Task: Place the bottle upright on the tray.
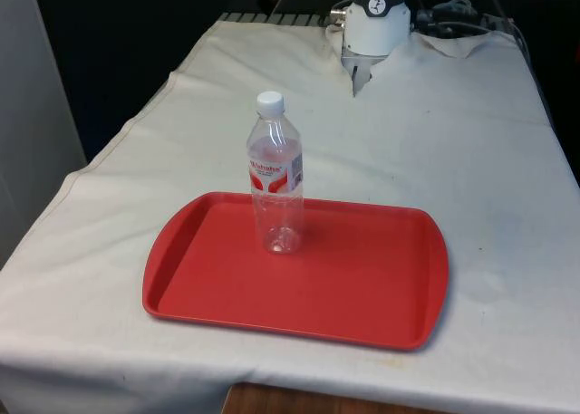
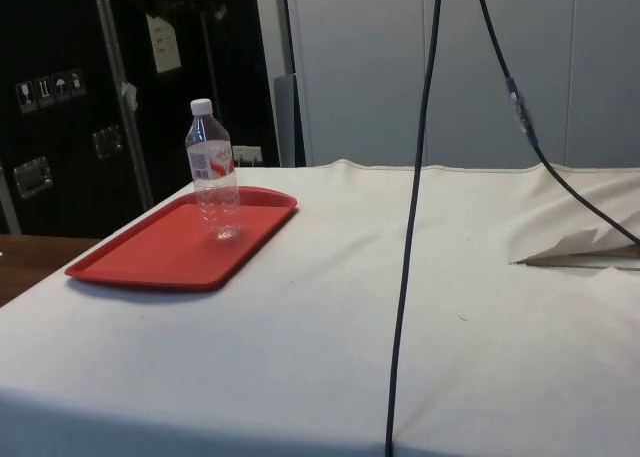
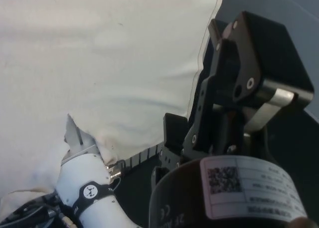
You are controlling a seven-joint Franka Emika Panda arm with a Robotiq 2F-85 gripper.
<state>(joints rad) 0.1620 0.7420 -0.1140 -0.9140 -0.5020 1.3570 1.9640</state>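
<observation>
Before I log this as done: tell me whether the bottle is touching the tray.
Touching. In the side view the bottle stands upright with its base resting on the red tray, no gap beneath; the front view agrees.

The arm [image 1: 373,24] is white and rounded, with a black ring round one joint bearing a small round white emblem, and a silver plug fitting on its side with dark cables behind. In the wrist view the gripper [image 3: 239,88] is black and angular, dotted with small pale screws, with a curved silver metal bracket on one side. Below it sits a black round housing with a white label carrying a QR code and fine print.
</observation>
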